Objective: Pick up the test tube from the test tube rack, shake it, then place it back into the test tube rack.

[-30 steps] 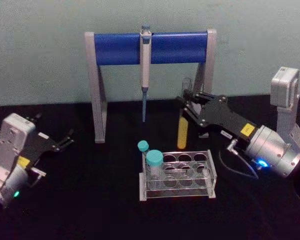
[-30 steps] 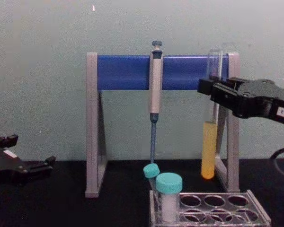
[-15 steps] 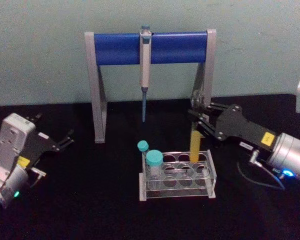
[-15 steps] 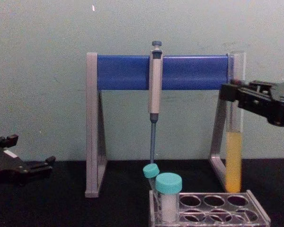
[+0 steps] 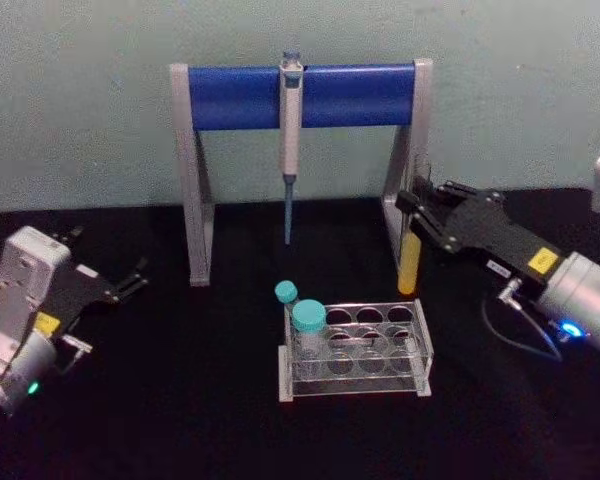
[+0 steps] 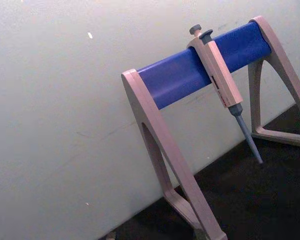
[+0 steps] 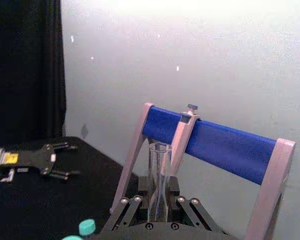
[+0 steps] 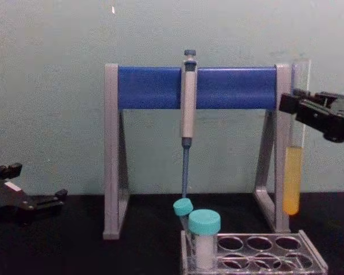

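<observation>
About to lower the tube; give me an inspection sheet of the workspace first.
Surface: black tabletop, no spill seen.
Job's things: test tube upright, yellow liquid, held up near rear right corner of test tube rack, in no hole.
Clutter: wide teal-capped tube, thin teal-capped tube in rack; pipette on pipette stand.
Pincers: right pincer shut on test tube; left pincer open, parked left.
Cables: black cable by right wrist.
Surroundings: pale green wall.

A plain wall (image 5: 80, 90) stands at the back. It is pale grey-green, with 1 small white speck (image 8: 113, 9) high up. The table (image 5: 200, 420) in front is black all over and meets the wall in a straight line. In the right wrist view, a tall black cloth (image 7: 25, 65) hangs beside the wall.
</observation>
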`<state>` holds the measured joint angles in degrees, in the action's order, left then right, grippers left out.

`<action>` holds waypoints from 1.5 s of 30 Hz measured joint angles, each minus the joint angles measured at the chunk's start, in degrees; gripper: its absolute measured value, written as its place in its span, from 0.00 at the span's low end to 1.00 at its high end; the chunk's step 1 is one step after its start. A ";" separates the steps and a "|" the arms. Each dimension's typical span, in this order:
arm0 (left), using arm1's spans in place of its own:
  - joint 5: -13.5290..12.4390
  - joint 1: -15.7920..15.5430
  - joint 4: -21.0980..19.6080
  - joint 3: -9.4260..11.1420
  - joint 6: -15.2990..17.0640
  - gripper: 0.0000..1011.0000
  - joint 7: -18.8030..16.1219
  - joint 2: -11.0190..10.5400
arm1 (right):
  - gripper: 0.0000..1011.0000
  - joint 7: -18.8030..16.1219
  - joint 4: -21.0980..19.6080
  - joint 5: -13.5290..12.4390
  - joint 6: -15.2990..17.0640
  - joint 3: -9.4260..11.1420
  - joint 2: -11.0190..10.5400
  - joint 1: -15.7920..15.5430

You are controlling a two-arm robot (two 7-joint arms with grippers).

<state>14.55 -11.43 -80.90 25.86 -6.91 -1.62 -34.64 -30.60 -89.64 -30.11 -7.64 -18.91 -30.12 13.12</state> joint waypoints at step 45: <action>0.00 0.00 0.00 0.00 0.00 0.99 0.00 0.00 | 0.23 -4.25 9.67 -0.22 -0.47 -4.34 5.00 3.52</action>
<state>14.55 -11.43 -80.90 25.87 -6.91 -1.62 -34.64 -34.84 -79.98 -30.33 -8.11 -23.25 -25.12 16.64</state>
